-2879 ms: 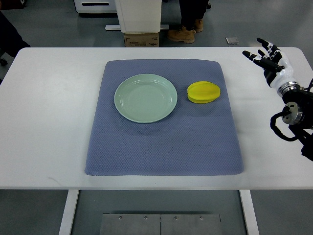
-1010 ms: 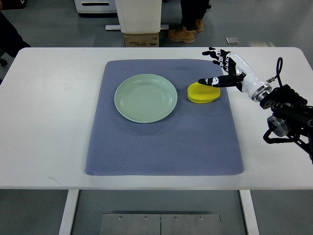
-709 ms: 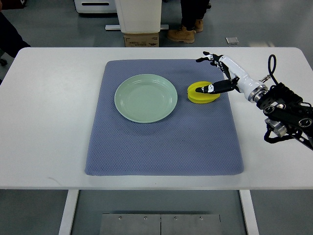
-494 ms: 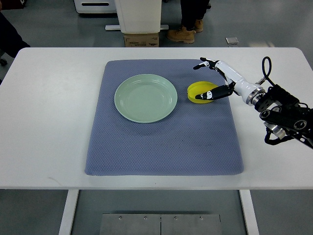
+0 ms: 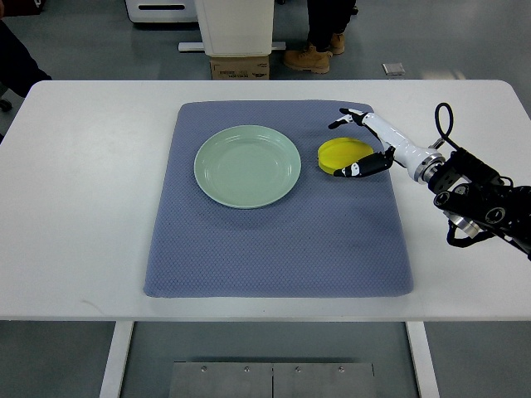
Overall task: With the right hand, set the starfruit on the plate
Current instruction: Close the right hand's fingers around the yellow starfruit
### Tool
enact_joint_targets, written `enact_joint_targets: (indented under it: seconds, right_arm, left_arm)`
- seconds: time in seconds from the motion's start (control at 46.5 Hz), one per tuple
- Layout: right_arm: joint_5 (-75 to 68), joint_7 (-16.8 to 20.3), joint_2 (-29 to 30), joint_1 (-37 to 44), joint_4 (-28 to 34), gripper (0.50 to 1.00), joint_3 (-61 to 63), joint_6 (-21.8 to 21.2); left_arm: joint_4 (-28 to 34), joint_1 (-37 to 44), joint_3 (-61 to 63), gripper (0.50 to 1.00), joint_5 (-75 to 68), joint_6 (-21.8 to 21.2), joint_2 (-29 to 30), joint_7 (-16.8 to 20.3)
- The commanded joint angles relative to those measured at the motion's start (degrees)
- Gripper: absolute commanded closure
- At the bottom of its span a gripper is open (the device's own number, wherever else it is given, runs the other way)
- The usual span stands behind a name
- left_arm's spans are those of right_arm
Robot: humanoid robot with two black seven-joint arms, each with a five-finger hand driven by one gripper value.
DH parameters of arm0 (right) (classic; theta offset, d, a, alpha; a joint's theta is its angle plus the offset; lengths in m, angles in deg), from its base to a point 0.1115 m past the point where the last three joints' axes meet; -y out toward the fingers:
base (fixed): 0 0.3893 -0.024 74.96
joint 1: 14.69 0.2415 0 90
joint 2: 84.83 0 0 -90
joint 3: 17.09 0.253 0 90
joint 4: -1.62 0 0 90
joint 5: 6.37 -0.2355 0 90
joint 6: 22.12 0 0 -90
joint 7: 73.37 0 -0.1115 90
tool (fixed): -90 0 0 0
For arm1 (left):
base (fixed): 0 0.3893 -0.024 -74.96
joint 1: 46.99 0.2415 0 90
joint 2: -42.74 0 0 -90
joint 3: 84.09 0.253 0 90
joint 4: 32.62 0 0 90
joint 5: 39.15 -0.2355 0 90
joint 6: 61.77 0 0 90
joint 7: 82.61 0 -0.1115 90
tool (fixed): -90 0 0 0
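My right hand (image 5: pixel 367 143) reaches in from the right edge over a white counter (image 5: pixel 91 207), fingers spread around the yellow starfruit (image 5: pixel 340 154) but not closed on it: the thumb lies along the fruit's near side, the other fingers arch past its far side, and whether any fingertip touches the fruit cannot be told. The starfruit lies on a blue-grey mat (image 5: pixel 274 249), on the mat's right half toward the far side, just beside the pale green plate (image 5: pixel 247 166) and apart from it by a narrow strip of mat. Nothing stands between fruit and plate. The plate holds nothing. The near half of the mat is bare, and bare counter runs wide to the left and along the near edge. The fruit sits close to the mat's right border, where my wrist and forearm cross in. Its long axis runs roughly left to right, one end toward the plate, the other toward my wrist. Beyond the counter's far edge stand a cardboard box (image 5: pixel 239 68), a white bin (image 5: pixel 236 25) and a person's tan boots (image 5: pixel 314 55) on the floor
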Motion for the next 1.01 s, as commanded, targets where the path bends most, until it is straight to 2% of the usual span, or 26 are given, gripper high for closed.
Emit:
enact_joint_targets:
  seconds: [0.0,0.623,0.988]
  right_arm:
    - [0.0,0.0,0.2,0.0,-0.4,0.5,-0.1,0.0]
    - [0.0,-0.2,0.4,0.0,-0.5,0.519,-2.8,0.0]
    - [0.0,-0.1,0.8,0.0,-0.5,0.59,-3.1,0.0]
  left_arm:
    - [0.0,0.0,0.0,0.5,0.0,0.0,0.0,0.0]
    - [0.0,0.0,0.0,0.5,0.0,0.0,0.0,0.0]
    - [0.0,0.0,0.0,0.5,0.0,0.0,0.0,0.0]
